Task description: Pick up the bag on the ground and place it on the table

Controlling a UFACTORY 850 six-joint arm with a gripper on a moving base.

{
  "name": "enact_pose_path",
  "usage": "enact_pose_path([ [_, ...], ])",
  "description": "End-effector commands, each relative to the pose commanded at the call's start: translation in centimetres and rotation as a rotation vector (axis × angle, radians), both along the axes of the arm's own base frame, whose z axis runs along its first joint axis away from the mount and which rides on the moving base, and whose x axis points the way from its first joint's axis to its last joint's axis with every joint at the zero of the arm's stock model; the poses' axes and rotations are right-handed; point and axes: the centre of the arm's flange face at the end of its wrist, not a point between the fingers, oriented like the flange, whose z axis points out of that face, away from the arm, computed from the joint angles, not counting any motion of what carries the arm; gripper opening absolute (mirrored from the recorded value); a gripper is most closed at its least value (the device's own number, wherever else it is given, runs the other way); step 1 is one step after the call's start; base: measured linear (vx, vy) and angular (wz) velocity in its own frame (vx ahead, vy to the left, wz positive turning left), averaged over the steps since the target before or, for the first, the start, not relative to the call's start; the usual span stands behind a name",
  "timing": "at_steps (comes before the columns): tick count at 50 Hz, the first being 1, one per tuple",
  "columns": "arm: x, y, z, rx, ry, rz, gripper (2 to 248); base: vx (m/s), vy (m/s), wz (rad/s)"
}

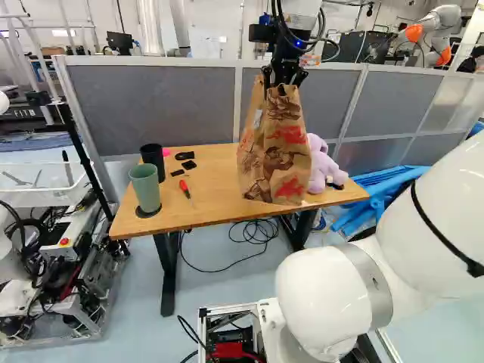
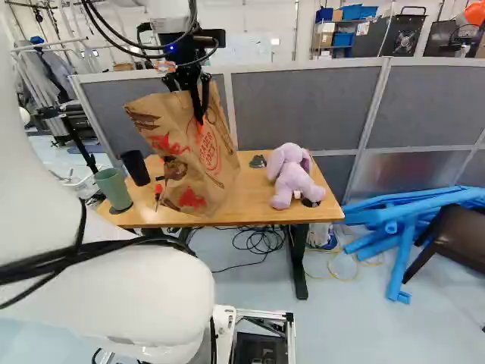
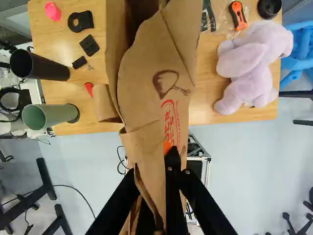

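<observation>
Evidently, the jaws were clenched on the upper edge of the paper bag (image 1: 276, 151), which hung below them over the surface (image 1: 215, 175), long axis steep, between the green cup (image 1: 145, 187) and the plush toy (image 2: 292, 179), base contact undetermined

One green cup (image 1: 144, 189), upright on a black coaster (image 1: 148, 212); one black cup (image 1: 153, 160), just beside it; one red-handled screwdriver (image 1: 184, 186); three small black pieces (image 3: 89, 45) near a pink item (image 3: 52, 11); one lilac plush toy (image 3: 252, 68); one grey partition (image 2: 303, 106); blue tubes (image 2: 405, 231), heaped on the floor (image 2: 348, 318) near a dark brown chair (image 2: 458, 231).
</observation>
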Motion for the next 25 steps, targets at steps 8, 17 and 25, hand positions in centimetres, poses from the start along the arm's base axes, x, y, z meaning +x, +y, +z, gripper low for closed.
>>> enact_pose_path([
  [8,0.00,0.00,0.00,0.000,0.000,0.000,21,0.109,0.002,-0.005],
  [17,0.00,0.00,0.00,0.000,0.000,0.000,21,0.088,0.002,-0.004],
  [25,0.50,0.00,0.01,0.000,0.002,-0.001,21,0.046,0.000,-0.006],
])
